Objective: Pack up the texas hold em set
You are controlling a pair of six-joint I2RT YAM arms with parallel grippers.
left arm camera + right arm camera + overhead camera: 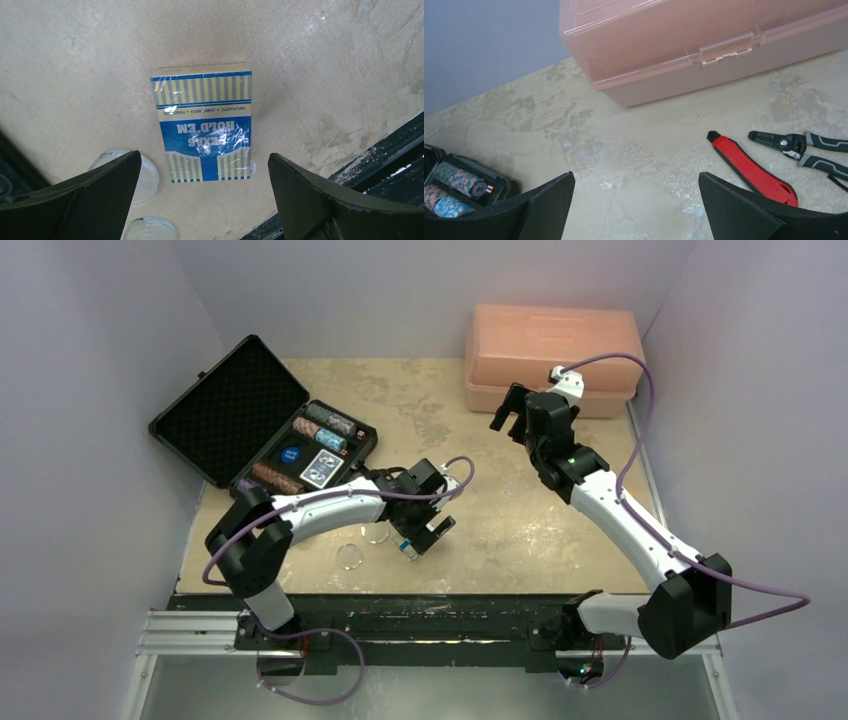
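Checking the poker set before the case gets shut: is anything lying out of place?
Yes. One blue card deck lies on the table under the open left gripper, outside the open case, with clear discs beside it.

The table (500,530) bears the open case (262,430) at its far left and the toolbox (553,358) at its far right, well apart. The case's lid leans back to the left. In its base lie chip rows (330,425) and one deck (322,468).

A second deck (202,127) lies flat on the table near the front edge, right of the case and below the left gripper (205,156). Two discs (145,175) lie on the table just left of this deck.

The right gripper (636,175) hangs before the toolbox's left end. A knife (751,167) and pliers (804,147) lie side by side on the table before the toolbox, the pliers to the right.
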